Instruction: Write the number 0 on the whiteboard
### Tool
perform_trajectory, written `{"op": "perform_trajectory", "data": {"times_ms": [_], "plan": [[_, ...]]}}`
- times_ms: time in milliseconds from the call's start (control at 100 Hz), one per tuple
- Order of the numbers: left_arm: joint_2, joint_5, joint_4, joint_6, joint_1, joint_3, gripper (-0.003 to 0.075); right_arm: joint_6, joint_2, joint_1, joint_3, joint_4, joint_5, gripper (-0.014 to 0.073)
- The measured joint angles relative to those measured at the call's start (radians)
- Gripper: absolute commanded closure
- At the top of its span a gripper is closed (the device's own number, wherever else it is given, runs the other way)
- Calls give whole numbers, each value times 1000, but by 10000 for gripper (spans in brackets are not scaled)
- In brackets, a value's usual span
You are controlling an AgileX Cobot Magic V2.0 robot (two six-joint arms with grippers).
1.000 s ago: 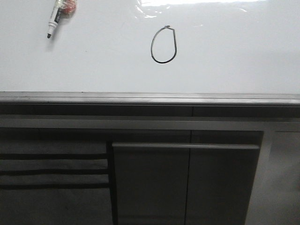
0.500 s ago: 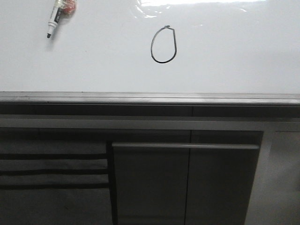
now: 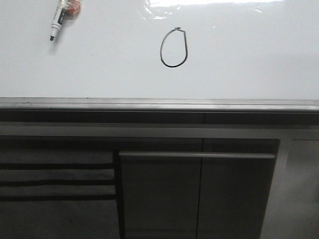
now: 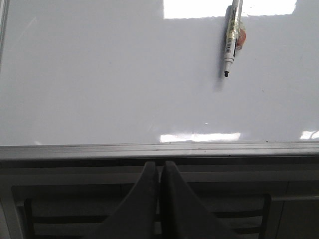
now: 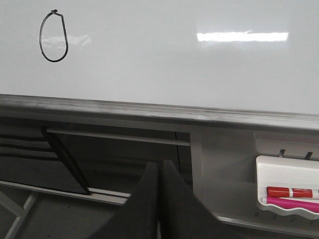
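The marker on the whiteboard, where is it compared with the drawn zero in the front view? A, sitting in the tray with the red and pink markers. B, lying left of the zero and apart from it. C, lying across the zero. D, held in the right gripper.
B: the marker lies on the whiteboard up to the left of the number 0, with bare board between them, and no gripper touches it.

The number 0 (image 5: pixel 53 36) sits on the whiteboard (image 5: pixel 189 69); right gripper (image 5: pixel 159 172) fingers (image 5: pixel 144 199) closed, empty.
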Motion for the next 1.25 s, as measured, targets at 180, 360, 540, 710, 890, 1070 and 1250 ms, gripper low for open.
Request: {"op": "perform_trajectory", "data": {"times_ms": [180,360,540,710,890,1070,1250], "plan": [[0,0,0,0,0,0,741,0,0,0,0,0,0,666],[0,2,0,-2,0,0,741,-2,-63,-12,40,0,-30,666],[0,2,0,-2,0,0,741,-2,-262,-65,235,-10,-205,666],[0,2,0,-2,0,0,741,-2,-406,-97,457,-14,-411,666],[0,2,0,-2,0,0,741,-2,-421,-99,479,-26,-442,666],[0,2,0,-2,0,0,741,-2,-421,-99,479,-28,-443,666],[0,2,0,-2,0,0,741,-2,-421,-99,479,-28,-443,666]]}}
